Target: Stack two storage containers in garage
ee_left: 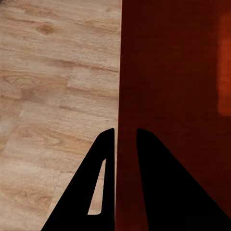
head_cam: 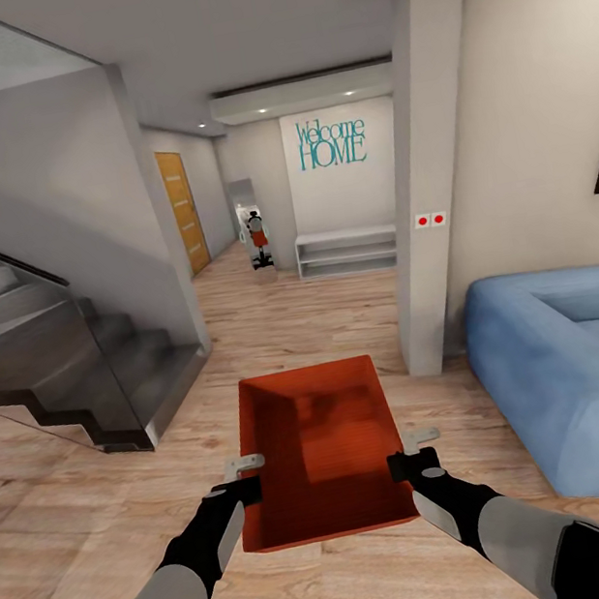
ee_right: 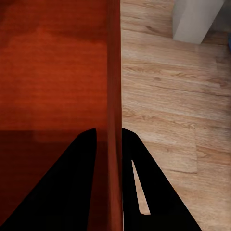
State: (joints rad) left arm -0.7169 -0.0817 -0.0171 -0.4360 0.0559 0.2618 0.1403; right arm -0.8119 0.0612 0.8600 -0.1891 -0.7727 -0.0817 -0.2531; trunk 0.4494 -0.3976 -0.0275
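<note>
container (head_cam: 318,448) — long axis fwd; both grippers clamped

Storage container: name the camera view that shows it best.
The head view: the whole open storage container shows there, held between the left end effector and right end effector. The wrist views show one wall each, clamped between dark fingers.

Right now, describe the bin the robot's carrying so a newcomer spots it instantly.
Start at the grey staircase on one side and the blue sofa on the other; between them, over the light wood plank floor, hangs the storage container. It is an open, lidless orange-red rectangular bin, with the left gripper and right gripper clamping its two long walls.
</note>
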